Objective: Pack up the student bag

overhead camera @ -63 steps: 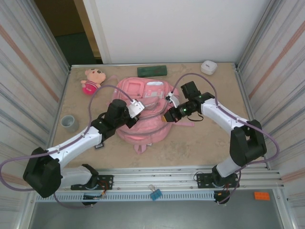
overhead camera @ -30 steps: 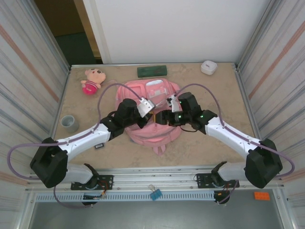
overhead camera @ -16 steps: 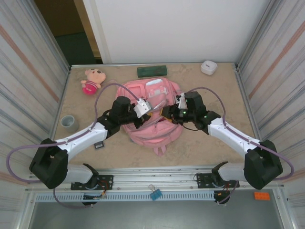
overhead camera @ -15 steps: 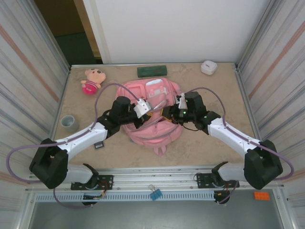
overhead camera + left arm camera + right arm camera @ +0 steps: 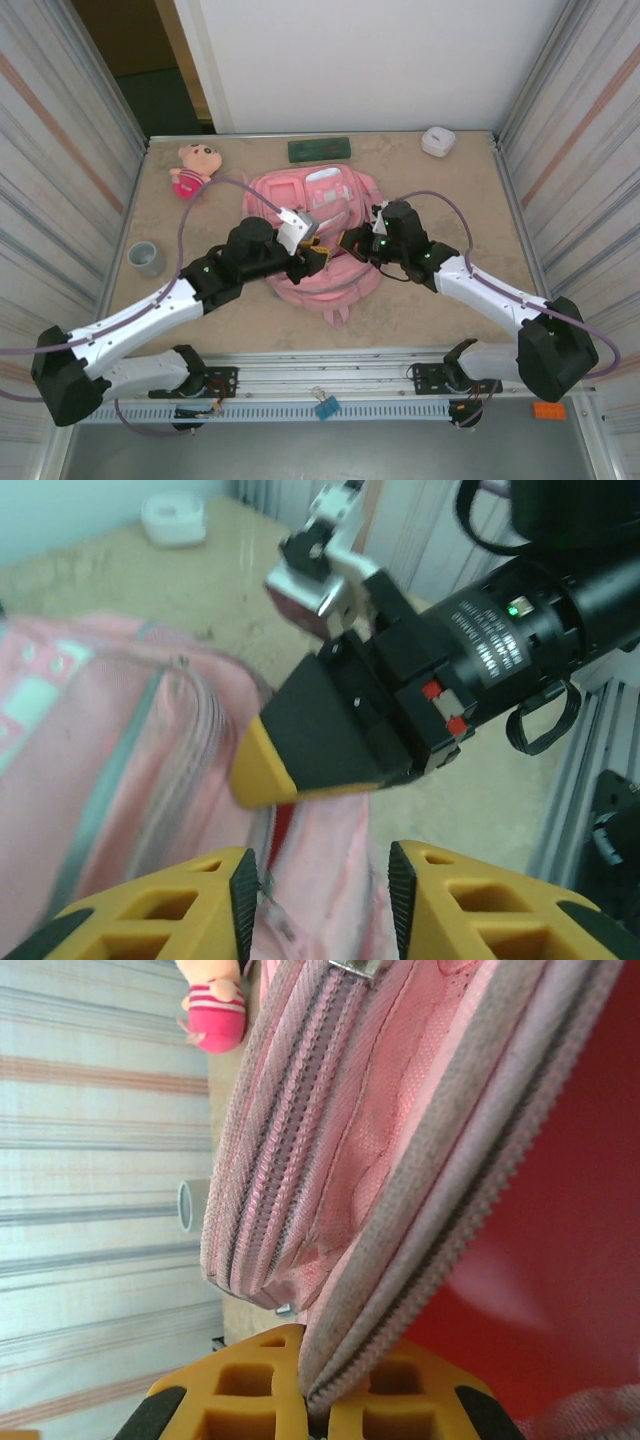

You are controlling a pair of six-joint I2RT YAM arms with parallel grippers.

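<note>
- Jaws first: the right jaws are seen pressed together on the grey zip edge of the student bag. What is seen of the left jaws?
- They are held apart, with nothing between the yellow fingertips. They are hung just above the pink cloth, close beside the right arm's yellow tip.
- Where is the bag found?
- It is laid flat in the middle of the table, between the two arms. Its red inside is shown past the pinched edge.
- How should this step be done well?
- It is judged that the mouth is being opened. The pinched edge should be lifted slowly and not let slip. The other edge should be taken by the left jaws. Then the two edges should be pulled gently apart, so the bag is not dragged.
- How are the arms posed?
- Both are stretched forward and bent inward, so the wrists are brought close over the bag. The right wrist looks turned on its side.
</note>
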